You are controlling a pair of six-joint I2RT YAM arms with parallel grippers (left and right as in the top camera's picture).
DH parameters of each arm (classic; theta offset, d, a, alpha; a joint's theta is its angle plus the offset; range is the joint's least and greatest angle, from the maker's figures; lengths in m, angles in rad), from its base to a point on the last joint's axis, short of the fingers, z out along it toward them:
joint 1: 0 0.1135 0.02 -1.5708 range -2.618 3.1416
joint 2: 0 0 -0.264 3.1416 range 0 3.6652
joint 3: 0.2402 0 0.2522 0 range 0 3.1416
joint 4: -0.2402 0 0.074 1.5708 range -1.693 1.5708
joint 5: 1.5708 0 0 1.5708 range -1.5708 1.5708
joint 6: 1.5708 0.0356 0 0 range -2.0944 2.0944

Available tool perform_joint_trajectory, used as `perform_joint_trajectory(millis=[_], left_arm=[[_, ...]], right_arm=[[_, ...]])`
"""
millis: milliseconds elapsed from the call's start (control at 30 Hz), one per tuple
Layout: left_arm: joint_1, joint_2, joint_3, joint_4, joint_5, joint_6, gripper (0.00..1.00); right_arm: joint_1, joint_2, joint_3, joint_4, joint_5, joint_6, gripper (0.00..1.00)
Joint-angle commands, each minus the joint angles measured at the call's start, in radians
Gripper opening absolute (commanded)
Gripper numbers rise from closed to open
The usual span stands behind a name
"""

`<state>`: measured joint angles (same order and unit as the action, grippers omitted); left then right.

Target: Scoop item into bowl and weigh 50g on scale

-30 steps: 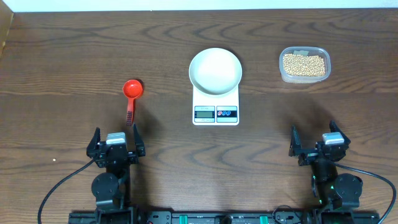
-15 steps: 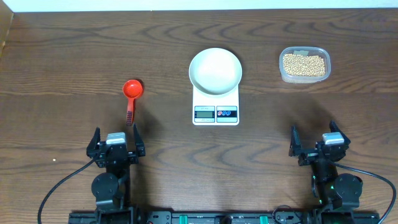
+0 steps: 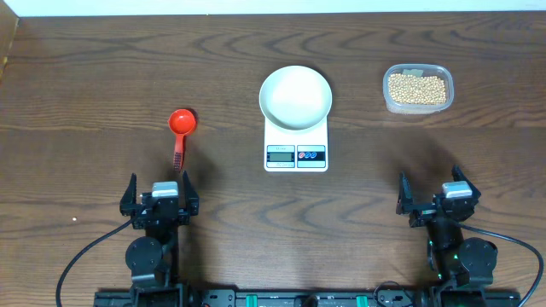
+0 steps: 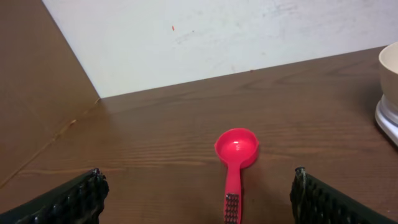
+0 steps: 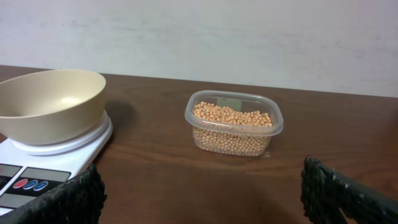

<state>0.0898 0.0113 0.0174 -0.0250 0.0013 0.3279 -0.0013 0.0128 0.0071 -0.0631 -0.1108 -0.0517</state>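
Observation:
The white bowl stands empty on the white scale at the table's middle. It also shows at the left of the right wrist view as bowl on scale. Tan beans fill a clear plastic tub at the back right, with the same beans ahead of the right fingers. A red scoop lies left of the scale, its cup away from me, and the scoop lies just ahead of my left gripper. My left gripper is open and holds nothing. My right gripper is open too, as seen between its fingers.
The clear tub has low walls and no lid. A pale wall runs along the far table edge. Cables trail from both arm bases at the near edge.
The left gripper has stayed in place. Nothing else has moved either.

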Motion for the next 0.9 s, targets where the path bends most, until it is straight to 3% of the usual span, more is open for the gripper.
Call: perform_joint_trajectory(millis=[0, 667, 867], left_arm=[[-0.002, 0.0, -0.013, -0.046, -0.02, 0.023, 0.96], [-0.002, 0.0, -0.013, -0.041, -0.019, 0.023, 0.96], [-0.002, 0.0, -0.013, -0.042, 0.043, 0.009, 0.96]], right_arm=[[0.01, -0.008, -0.002, -0.004, 0.004, 0.013, 0.99], [0.01, -0.008, -0.002, -0.004, 0.004, 0.013, 0.99], [0.01, -0.008, -0.002, -0.003, 0.004, 0.013, 0.99]])
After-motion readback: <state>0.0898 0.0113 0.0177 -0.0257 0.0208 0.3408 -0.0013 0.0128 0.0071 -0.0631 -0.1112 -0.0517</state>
